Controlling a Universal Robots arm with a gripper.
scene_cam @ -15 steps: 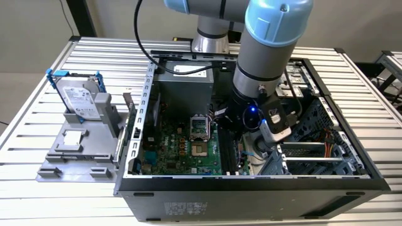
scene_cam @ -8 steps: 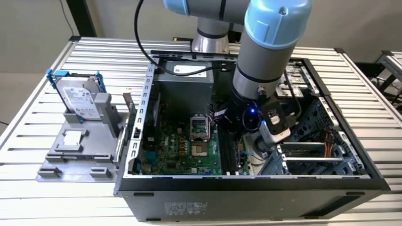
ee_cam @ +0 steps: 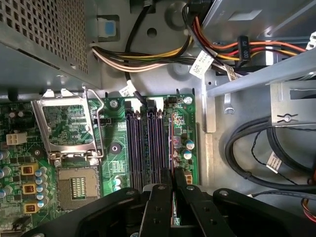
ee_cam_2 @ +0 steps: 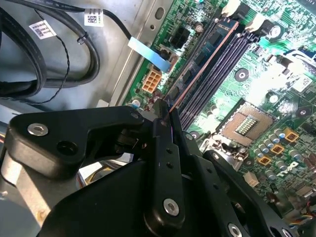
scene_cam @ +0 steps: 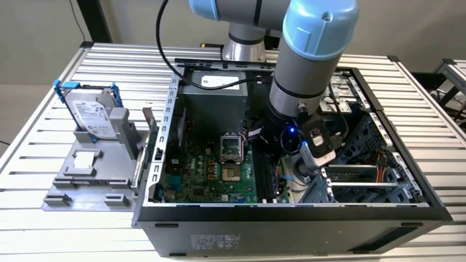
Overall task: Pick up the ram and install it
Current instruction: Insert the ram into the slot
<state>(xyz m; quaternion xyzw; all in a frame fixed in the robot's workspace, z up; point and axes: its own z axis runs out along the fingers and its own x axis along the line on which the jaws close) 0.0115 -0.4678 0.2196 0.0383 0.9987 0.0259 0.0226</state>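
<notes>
- We see the arm (scene_cam: 306,65) reaching down into the open computer case (scene_cam: 291,210), its gripper (ee_cam: 172,190) low over the green motherboard (ee_cam: 116,148).
- In both wrist views the gripper's black fingers (ee_cam_2: 165,143) are pressed together on the near end of the ram (ee_cam_2: 210,54), a thin stick with a copper-coloured edge.
- The ram is held on edge just above the long black slots (ee_cam: 143,143), on the side nearest the case's bare metal wall; in the first wrist view it shows as a thin line (ee_cam: 171,143) running away from the fingertips.
- White latches (ee_cam_2: 256,20) sit at the far ends of the slots.
- Beside the slots lies the open processor socket (ee_cam: 66,133) with its metal frame lifted.
- Close by the gripper hang thick black cables (ee_cam_2: 44,64), and a bundle of coloured wires (ee_cam: 148,54) crosses above the board.
- A yellow plug (ee_cam_2: 151,80) sits just beside the slots.
- Outside the case, toward the exterior view's left, a hard drive (scene_cam: 91,112) with blue handles stands in a grey holder (scene_cam: 84,174) on the slatted table (scene_cam: 43,142).
</notes>
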